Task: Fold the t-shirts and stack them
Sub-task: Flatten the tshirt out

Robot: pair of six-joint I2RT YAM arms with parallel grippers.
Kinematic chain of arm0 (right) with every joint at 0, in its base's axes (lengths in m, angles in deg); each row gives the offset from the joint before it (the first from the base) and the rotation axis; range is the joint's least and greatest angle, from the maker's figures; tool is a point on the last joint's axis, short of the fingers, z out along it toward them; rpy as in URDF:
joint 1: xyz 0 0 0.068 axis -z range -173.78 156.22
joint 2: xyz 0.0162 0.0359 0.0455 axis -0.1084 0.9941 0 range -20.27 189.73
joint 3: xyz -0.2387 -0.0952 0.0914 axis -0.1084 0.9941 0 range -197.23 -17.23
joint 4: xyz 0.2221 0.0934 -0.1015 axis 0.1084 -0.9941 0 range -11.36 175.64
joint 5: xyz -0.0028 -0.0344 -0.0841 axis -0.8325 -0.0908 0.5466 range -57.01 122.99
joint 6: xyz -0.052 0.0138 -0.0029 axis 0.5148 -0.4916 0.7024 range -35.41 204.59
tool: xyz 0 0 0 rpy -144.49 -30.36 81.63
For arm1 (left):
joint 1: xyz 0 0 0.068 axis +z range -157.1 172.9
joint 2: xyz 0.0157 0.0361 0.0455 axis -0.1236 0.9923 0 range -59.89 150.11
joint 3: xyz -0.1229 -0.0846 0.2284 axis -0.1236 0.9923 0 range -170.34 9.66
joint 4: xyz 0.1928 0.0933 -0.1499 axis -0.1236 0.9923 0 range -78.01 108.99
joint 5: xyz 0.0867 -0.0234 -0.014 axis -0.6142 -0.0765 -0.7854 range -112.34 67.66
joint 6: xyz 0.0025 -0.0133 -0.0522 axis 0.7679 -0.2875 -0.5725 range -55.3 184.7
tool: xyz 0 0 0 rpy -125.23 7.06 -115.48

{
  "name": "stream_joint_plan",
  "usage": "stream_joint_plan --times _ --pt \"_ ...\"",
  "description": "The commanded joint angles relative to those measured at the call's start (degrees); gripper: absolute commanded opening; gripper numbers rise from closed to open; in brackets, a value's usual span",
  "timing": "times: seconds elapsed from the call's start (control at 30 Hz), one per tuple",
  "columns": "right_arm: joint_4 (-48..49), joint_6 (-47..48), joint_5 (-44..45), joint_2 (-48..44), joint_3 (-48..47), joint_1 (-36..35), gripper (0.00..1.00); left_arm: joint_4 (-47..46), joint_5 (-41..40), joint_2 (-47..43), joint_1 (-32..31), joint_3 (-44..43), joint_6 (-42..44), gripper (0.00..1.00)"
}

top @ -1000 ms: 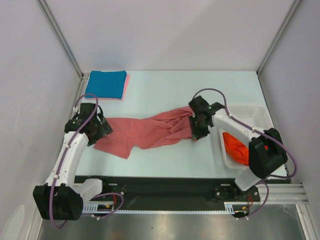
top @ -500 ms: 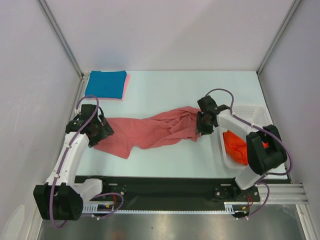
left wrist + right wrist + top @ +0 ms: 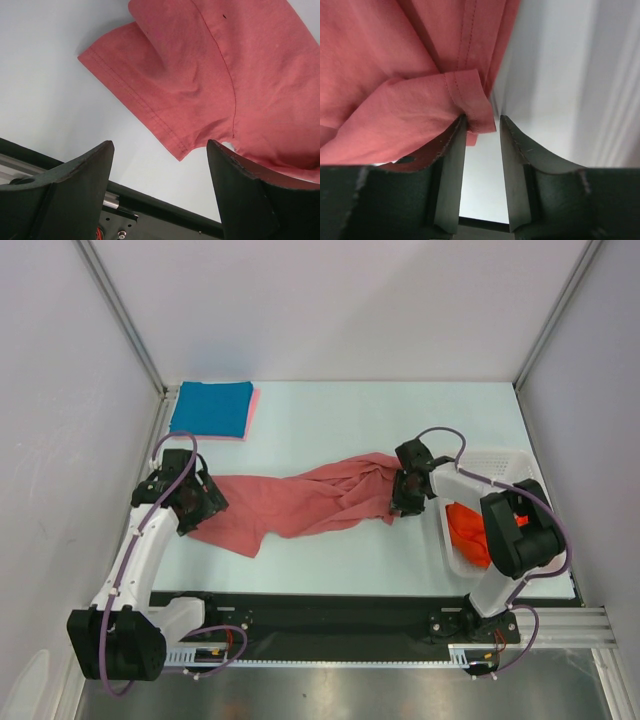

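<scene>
The salmon-red t-shirt [image 3: 300, 502] lies bunched across the middle of the table [image 3: 330, 420], running from near the left edge to the basket [image 3: 497, 456] at the right edge. Your right gripper [image 3: 482, 122] has its jaws narrowly parted, with a hem fold at the mouth, not pinched. Your left gripper [image 3: 160, 150] is spread wide above the sleeve end, gripping nothing. Flatten the shirt first: pinch opposite hem corners and pull evenly. The teal t-shirt [image 3: 212, 408] sits folded at the far left corner.
</scene>
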Motion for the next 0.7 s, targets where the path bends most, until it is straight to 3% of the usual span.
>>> stream_joint_plan --times 0.0,0.23,0.37,0.43,0.67 --pt "2.88 -1.18 -2.34 0.85 0.58 0.28 0.37 -0.34 0.91 -0.87 0.29 -0.33 -1.23 0.81" --pt "3.24 -0.84 -2.44 0.5 0.77 0.46 0.22 -0.34 0.91 -0.35 0.29 -0.24 -1.49 0.82" --pt "-0.53 1.27 0.29 -1.69 -3.0 0.2 0.0 1.06 0.21 0.18 0.38 -0.07 -2.72 0.82" --pt "-4.13 2.93 1.86 -2.31 -4.68 -0.07 0.0 2.38 -1.46 0.44 0.64 0.28 -4.91 0.79" --pt "-12.66 6.45 4.08 -7.4 -9.35 -1.65 0.0 1.68 4.07 -0.52 17.41 8.53 -8.0 0.71"
